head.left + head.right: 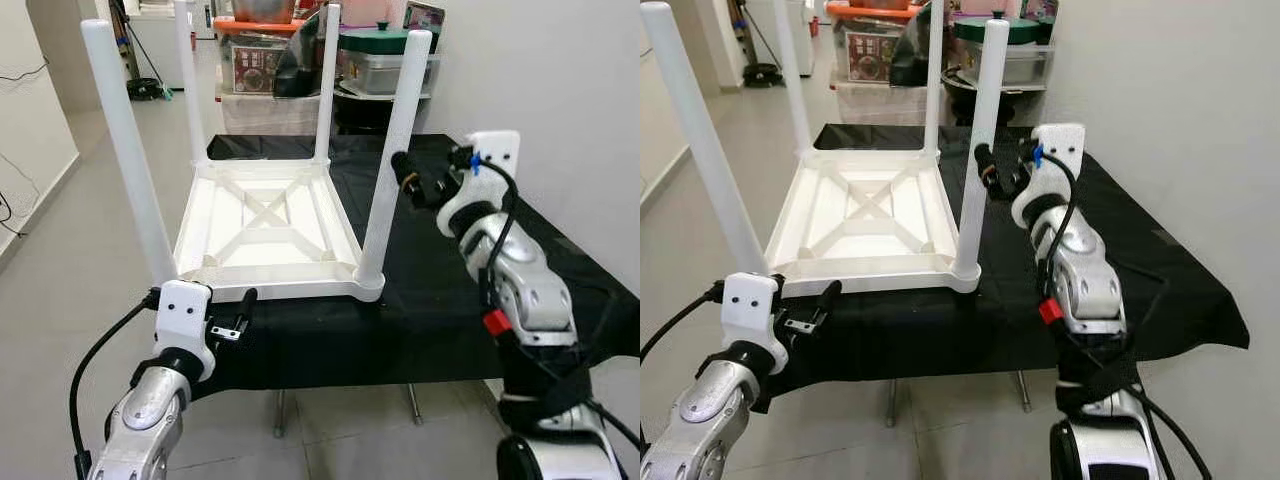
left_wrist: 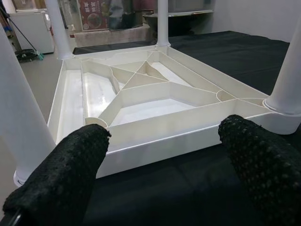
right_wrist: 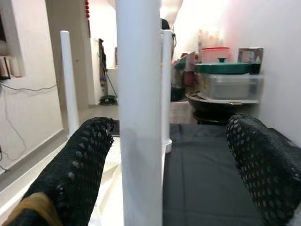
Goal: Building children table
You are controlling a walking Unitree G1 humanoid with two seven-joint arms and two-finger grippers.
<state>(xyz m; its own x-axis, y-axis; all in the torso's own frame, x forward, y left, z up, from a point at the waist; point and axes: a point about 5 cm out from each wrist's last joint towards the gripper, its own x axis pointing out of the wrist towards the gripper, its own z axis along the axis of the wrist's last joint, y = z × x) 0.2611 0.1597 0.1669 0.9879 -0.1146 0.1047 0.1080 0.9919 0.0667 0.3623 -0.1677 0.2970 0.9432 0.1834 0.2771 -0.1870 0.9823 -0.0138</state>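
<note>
The white plastic children's table [image 1: 265,230] lies upside down on the desk [image 1: 560,270], which is draped in a matte black cloth. Its four round, smooth legs stand upright at the corners, and its underside is a shallow tray of crossed stiffening ribs with a faint gloss.

The right gripper [image 1: 408,180] is raised beside the table's near right leg [image 1: 392,160]. Its black, dimpled fingers are spread wide with the leg standing between them in the right wrist view, not yet clamped. The left gripper [image 1: 243,318] waits low, just off the table's near edge, fingers equally wide apart and holding nothing.

The step in hand looks like seating or checking that near right leg. To do it well, the right gripper should close squarely on the leg's mid-height and press straight down along its axis, since a slick round tube will twist or slip under a skewed grip. The left gripper would best brace the table's near rim so the light top does not slide on the cloth.
</note>
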